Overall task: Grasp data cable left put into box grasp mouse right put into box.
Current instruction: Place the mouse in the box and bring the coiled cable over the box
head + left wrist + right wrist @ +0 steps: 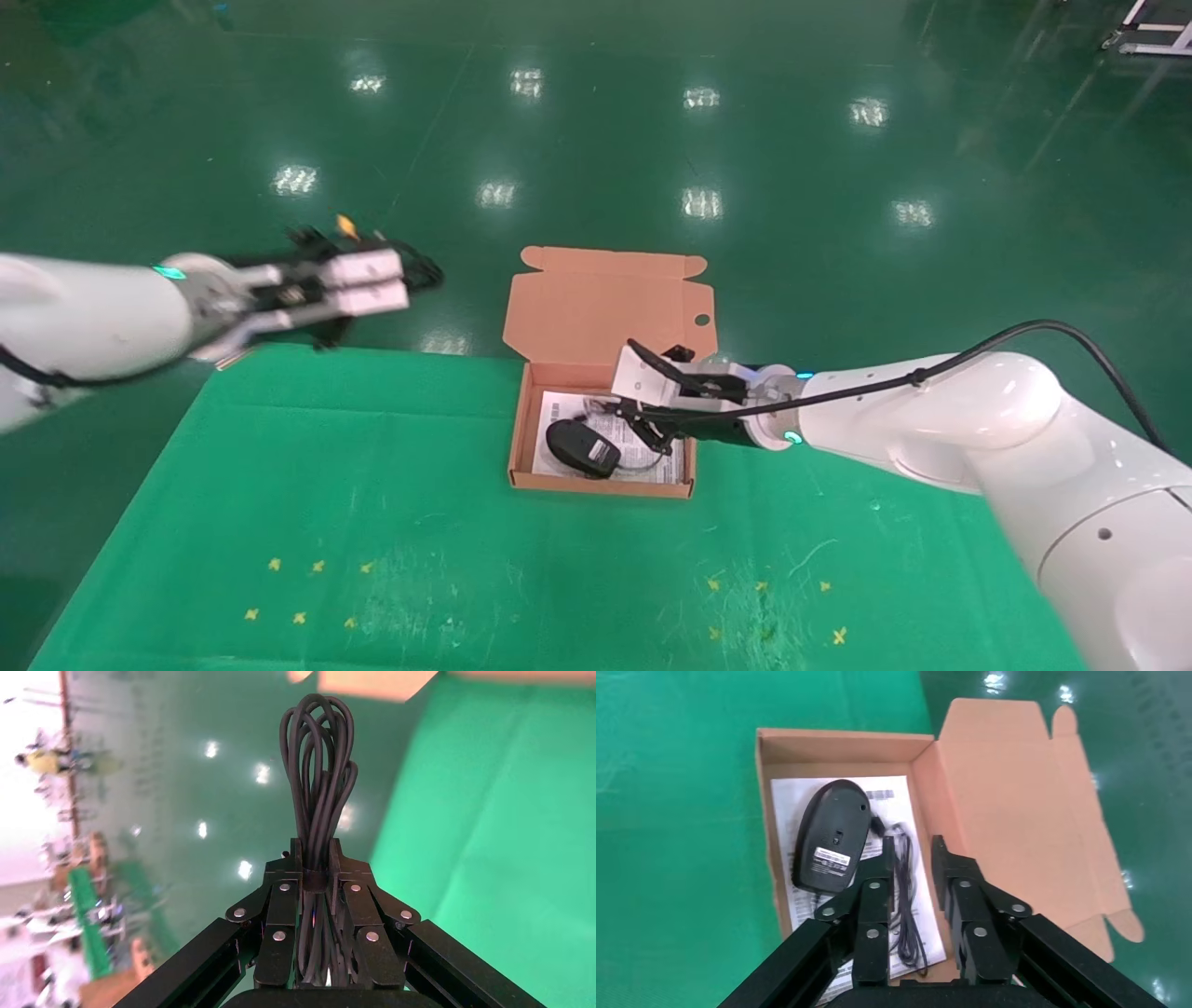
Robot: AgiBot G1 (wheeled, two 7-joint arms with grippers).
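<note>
The data cable [316,762], a black bundle of loops tied at the middle, sticks out of my left gripper [315,859], which is shut on it. This gripper [396,277] hangs in the air left of the box, beyond the table's far edge, with the data cable [426,270] at its tip. The box [596,485] stands open, lid [605,308] upright. Inside, the black mouse [582,447] lies label up on the white sheet [800,797], its cord [905,903] beside it. My right gripper [912,855] hovers open over the cord, holding nothing.
A green cloth [372,522] covers the table, with small yellow cross marks [298,592] near its front. Glossy green floor [745,149] lies beyond the far edge. The right arm [931,410] reaches in from the right over the cloth.
</note>
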